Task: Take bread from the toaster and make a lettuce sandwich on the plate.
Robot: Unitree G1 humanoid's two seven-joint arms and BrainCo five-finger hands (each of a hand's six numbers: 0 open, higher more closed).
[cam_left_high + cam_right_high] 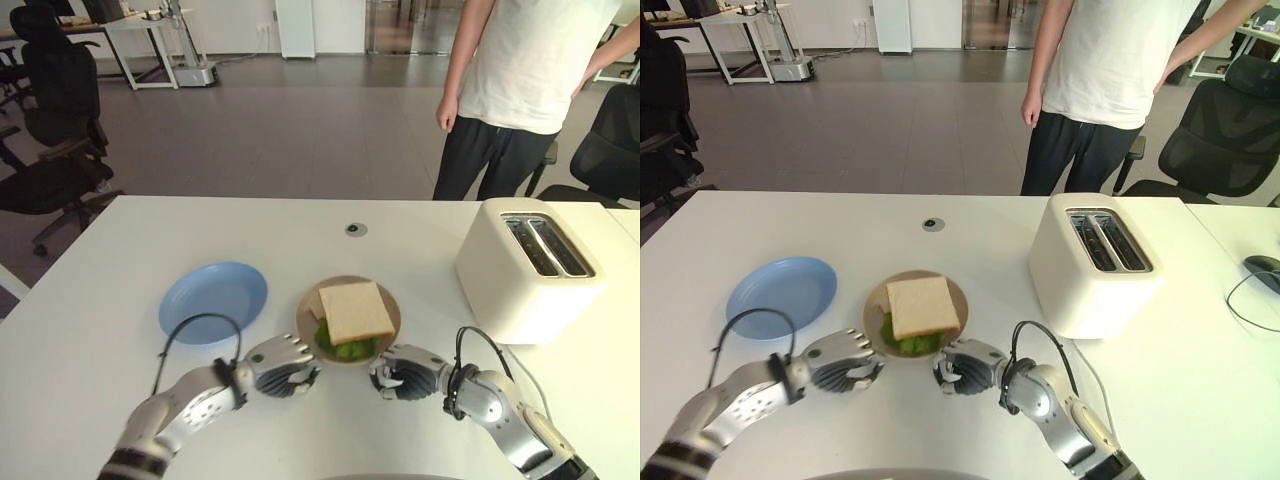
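Observation:
A slice of bread (355, 310) lies on green lettuce (347, 349) on a brown plate (389, 304) in the middle of the white table. The white toaster (530, 268) stands to the right with both slots showing no bread. My left hand (284, 364) is moving just over the table just in front of the plate's left edge, fingers curled and holding nothing. My right hand (405, 373) is moving in front of the plate's right edge, fingers also curled and holding nothing. Neither hand touches the sandwich.
An empty blue plate (214, 300) lies left of the brown one. A small round grommet (356, 229) sits in the table farther back. A computer mouse (1264, 268) with its cable lies at the right. Black office chairs stand beyond the table.

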